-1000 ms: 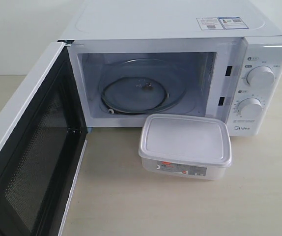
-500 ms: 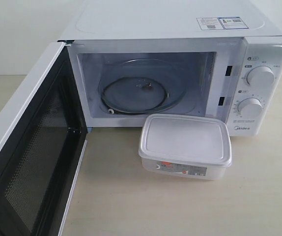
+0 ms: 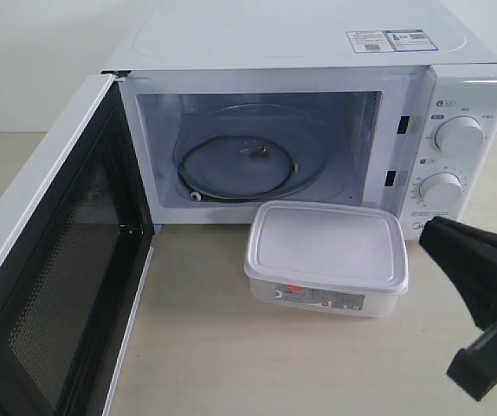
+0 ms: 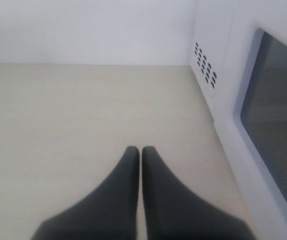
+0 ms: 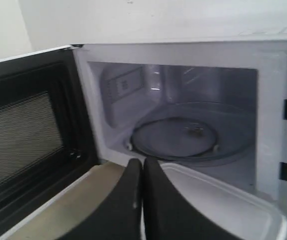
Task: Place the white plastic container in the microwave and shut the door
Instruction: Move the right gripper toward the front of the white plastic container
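Note:
The white plastic container [image 3: 325,256] stands lidded on the table just in front of the microwave [image 3: 300,43], below its open cavity and glass turntable [image 3: 235,160]. The door [image 3: 49,286] is swung wide open to the left, mesh inner face showing. My right gripper [image 3: 430,232] reaches in from the right edge, a little right of the container, its fingers shut together with nothing between them. The right wrist view shows this gripper [image 5: 142,162] above the container's lid [image 5: 233,205], facing the cavity. My left gripper [image 4: 141,150] is shut over bare table beside the door's outer window [image 4: 276,115]; the exterior view does not show it.
Two round dials [image 3: 458,134] [image 3: 441,189] sit on the microwave's panel behind the right gripper. The microwave's vented side [image 4: 206,62] stands ahead of the left gripper. A white wall runs behind the beige table [image 3: 231,347].
My right gripper has come into the exterior view from the right edge, close to the container. Container, microwave and door have not moved.

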Robot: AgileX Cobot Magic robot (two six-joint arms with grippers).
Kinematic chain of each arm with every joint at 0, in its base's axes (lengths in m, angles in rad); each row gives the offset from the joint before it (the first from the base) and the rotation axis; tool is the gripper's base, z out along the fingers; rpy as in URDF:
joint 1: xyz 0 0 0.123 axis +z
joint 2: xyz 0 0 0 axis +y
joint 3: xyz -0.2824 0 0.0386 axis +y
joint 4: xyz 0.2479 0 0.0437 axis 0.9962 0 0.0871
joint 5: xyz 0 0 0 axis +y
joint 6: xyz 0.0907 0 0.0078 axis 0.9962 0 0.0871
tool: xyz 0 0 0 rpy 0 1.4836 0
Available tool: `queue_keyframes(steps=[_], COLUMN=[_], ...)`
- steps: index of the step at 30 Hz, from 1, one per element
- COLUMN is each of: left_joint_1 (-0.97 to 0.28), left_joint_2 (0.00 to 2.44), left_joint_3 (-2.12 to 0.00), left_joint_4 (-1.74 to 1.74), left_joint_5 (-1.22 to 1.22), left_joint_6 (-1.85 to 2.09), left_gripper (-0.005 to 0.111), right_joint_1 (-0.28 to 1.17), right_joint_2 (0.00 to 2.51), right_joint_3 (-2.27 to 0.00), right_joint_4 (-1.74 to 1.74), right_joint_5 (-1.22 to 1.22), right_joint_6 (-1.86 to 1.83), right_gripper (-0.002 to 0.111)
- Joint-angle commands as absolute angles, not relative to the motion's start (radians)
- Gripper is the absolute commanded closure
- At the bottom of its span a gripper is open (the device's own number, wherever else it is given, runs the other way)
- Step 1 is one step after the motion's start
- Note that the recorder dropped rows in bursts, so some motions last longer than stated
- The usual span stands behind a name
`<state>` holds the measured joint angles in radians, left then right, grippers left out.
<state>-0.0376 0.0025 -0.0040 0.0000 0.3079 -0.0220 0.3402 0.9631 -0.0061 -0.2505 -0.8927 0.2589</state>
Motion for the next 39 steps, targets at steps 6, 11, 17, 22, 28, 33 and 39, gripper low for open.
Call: queue_keyframes(steps=[6,11,17,22,28,33,39], left_joint_1=[-0.040,-0.040,-0.040,-0.040,-0.040,-0.040,-0.040], left_joint_2=[0.000,0.000,0.000,0.000,0.000,0.000,0.000], left_joint_3=[0.000,0.000,0.000,0.000,0.000,0.000,0.000], left_joint_4=[-0.008,-0.008,-0.008,-0.008,-0.008,-0.008,-0.008], left_joint_5=[0.304,0.304,0.304,0.304,0.304,0.304,0.304], left_joint_6=[-0.022,-0.022,-0.022,-0.022,-0.022,-0.022,-0.022], left_gripper=[0.102,0.102,0.102,0.102,0.102,0.102,0.102], right_joint_1=[0.539,0.539,0.539,0.539,0.592,0.758,0.996], right_joint_2=[1.012,1.022,1.189,1.421,1.618,1.675,1.676], right_joint_3=[0.000,-0.023,-0.025,-0.056,-0.168,-0.210,-0.210], right_joint_4=[-0.215,-0.141,-0.141,-0.136,-0.122,0.116,0.596], right_joint_5=[-0.945,-0.830,-0.932,-1.074,-1.094,-1.101,-1.095], right_joint_6=[0.249,0.230,0.309,0.396,0.553,0.706,0.779], right_gripper=[0.109,0.109,0.109,0.109,0.109,0.109,0.109])
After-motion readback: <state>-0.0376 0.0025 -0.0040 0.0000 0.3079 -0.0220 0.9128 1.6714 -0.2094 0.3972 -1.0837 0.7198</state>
